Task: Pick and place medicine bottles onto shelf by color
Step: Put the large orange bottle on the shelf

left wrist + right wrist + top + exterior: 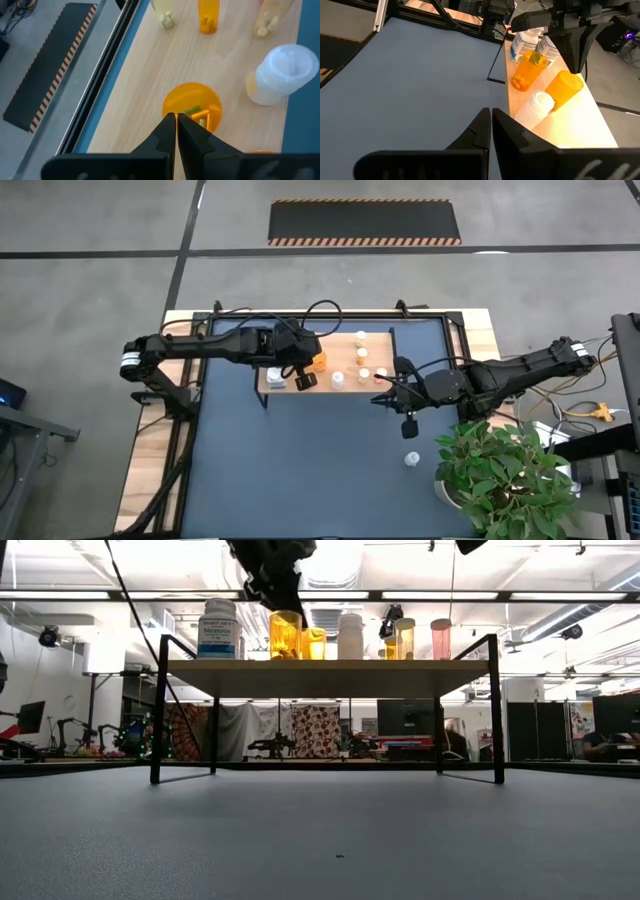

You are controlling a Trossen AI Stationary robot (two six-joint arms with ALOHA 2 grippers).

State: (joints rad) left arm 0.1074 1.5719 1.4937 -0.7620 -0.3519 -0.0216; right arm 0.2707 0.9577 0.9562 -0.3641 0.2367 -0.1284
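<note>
- The left tool [302, 376] hangs over the left part of the shelf [345, 387], its fingers pressed together with nothing between them; the left wrist view shows it directly above an open, capless orange bottle [192, 106] that stands on the wood.
- Beside that bottle stand a large white labelled bottle [219, 630] at the shelf's left end and a second orange bottle [314, 643]; a white-capped bottle [281, 74] sits just beside them (the orange ones grouped together, which suits sorting by colour).
- Further right on the shelf are paler bottles [361, 351], too small from above to tell their colours apart.
- The right tool [409, 421] hovers over the dark blue worktop [300, 470] just off the shelf's right end, fingers also closed and empty.
- One small white bottle [411, 458] remains on the worktop near the potted plant [505, 480], well apart from the shelf.
- Judgement: a placement looks finished and the next pick is due; the right tool would need to spread its fingers, drop to the lone bottle and carry it to the pale group.
- Hidden: the plant's leaves may cover more bottles; the low view leaves out the right tool's fingers.
</note>
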